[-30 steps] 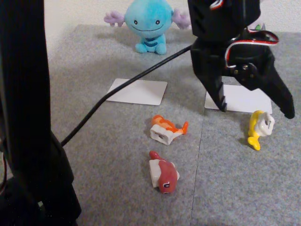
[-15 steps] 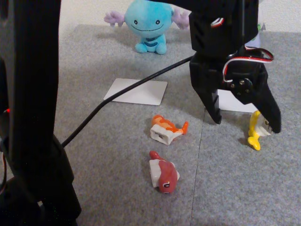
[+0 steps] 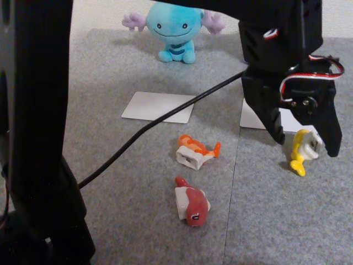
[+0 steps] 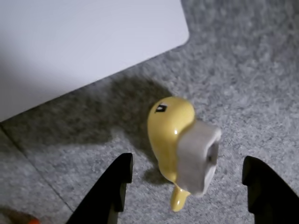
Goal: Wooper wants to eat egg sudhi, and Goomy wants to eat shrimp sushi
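Everything is laid out on a grey, short-pile carpet mat (image 3: 110, 83), made up of tiles with a seam (image 3: 231, 187) seen running front to back in the fixed view. Two white cards (image 3: 157, 106) are set flat on it, side by side. A pale, cream-coloured wall (image 3: 94, 14) is seen behind the mat's far edge. Soft, even indoor light; only faint shadows are cast.

Black arm reaching down on the fixed view's right, gripper (image 3: 306, 147) pointing downward, jaws part open
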